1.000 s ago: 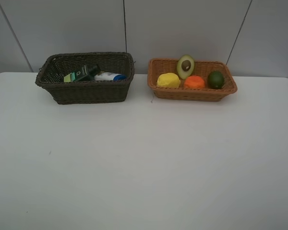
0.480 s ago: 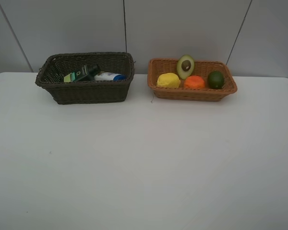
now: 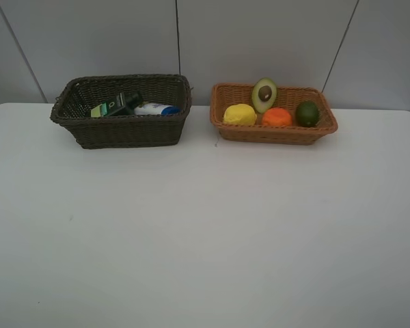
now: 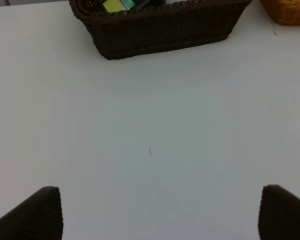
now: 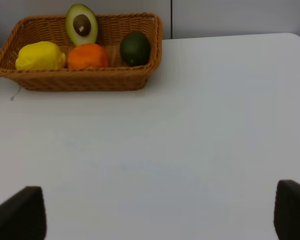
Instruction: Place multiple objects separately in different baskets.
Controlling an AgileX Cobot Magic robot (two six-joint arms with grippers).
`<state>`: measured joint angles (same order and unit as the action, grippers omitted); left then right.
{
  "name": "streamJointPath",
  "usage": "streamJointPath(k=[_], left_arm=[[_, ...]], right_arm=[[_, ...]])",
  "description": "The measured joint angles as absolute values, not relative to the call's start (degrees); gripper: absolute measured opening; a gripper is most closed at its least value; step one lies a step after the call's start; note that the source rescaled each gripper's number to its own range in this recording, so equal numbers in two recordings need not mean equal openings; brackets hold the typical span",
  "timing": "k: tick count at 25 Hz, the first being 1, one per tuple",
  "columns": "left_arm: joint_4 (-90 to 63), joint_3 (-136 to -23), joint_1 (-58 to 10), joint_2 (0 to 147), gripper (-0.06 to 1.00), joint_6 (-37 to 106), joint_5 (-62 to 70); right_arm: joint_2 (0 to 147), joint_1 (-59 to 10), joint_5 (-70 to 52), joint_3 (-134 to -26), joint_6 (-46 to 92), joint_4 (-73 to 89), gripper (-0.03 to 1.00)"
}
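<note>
A: Where is everything?
B: Fruit sits in the light basket [image 3: 273, 130], bottles in the dark basket [image 3: 123, 130]. Your left fingers [image 4: 40, 215] and right fingers [image 5: 20, 215] are wide, holding nothing.
A: What could go wrong?
B: If you reach back in, you might knock the leaning avocado [image 3: 264, 94] over.

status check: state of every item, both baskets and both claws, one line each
dark basket: upright, holds bottles
light basket: upright, holds fruit
pump bottle: lying in dark basket
blue-capped bottle: lying in dark basket
lemon: in light basket
orange: in light basket
lime: in light basket
avocado half: propped upright, cut face forward
left claw: open, empty
right claw: open, empty
</note>
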<state>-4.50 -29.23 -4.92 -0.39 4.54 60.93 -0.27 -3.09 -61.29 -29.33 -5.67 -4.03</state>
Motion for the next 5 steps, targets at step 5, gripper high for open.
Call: streamJointPath(k=[5], left_arm=[[-4.50,-29.23,-4.92,-0.39,1.00,4.54,60.93]], right_arm=[[-0.27,-3.09,-61.23,-29.33,-5.67,-4.03,1.00]])
